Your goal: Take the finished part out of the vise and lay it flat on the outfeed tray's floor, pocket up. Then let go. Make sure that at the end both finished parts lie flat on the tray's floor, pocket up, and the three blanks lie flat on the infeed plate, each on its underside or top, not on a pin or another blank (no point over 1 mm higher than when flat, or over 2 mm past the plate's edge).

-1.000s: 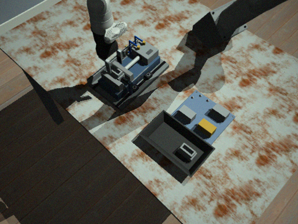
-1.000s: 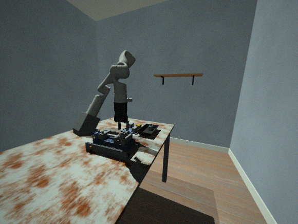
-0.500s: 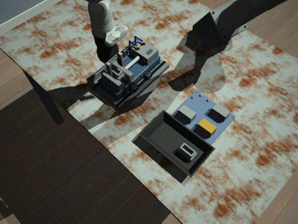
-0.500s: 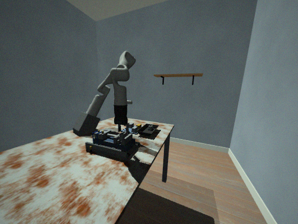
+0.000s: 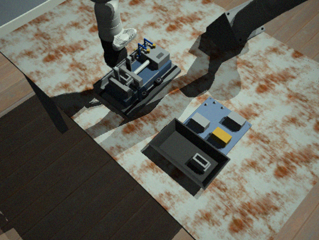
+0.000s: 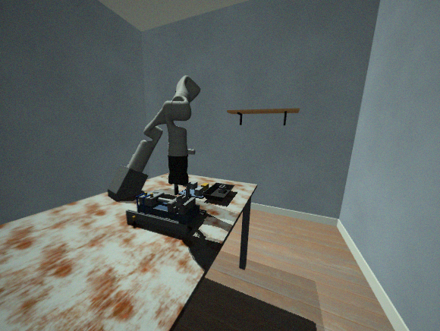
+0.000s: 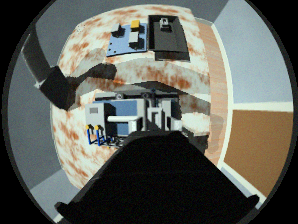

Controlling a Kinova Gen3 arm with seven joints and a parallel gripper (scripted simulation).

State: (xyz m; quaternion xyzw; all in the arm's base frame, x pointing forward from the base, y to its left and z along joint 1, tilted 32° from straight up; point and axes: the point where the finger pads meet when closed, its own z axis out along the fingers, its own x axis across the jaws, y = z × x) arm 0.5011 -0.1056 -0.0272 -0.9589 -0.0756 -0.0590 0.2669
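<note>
The blue and grey vise (image 5: pixel 154 72) (image 6: pixel 167 212) (image 7: pixel 123 117) stands on the rust-stained table. A small grey part (image 5: pixel 125 79) with a pocket on top sits between its jaws. My gripper (image 5: pixel 122 66) (image 6: pixel 176 188) is open and empty. It points straight down, with its fingers on either side of the part and just above it. The dark outfeed tray (image 5: pixel 176 147) (image 6: pixel 212 188) (image 7: pixel 174 46) lies to the right, near the table's edge. A second pocketed part (image 5: pixel 199 163) lies flat in its right end, pocket up.
A blue fixture plate (image 5: pixel 213 110) (image 7: pixel 120 44) behind the tray carries two grey blocks (image 5: pixel 201 121) (image 5: pixel 236 118) and a yellow block (image 5: pixel 222 135). The arm's dark base (image 5: pixel 223 33) (image 6: pixel 127 184) stands at the back. The table's edge runs close in front of the vise and tray.
</note>
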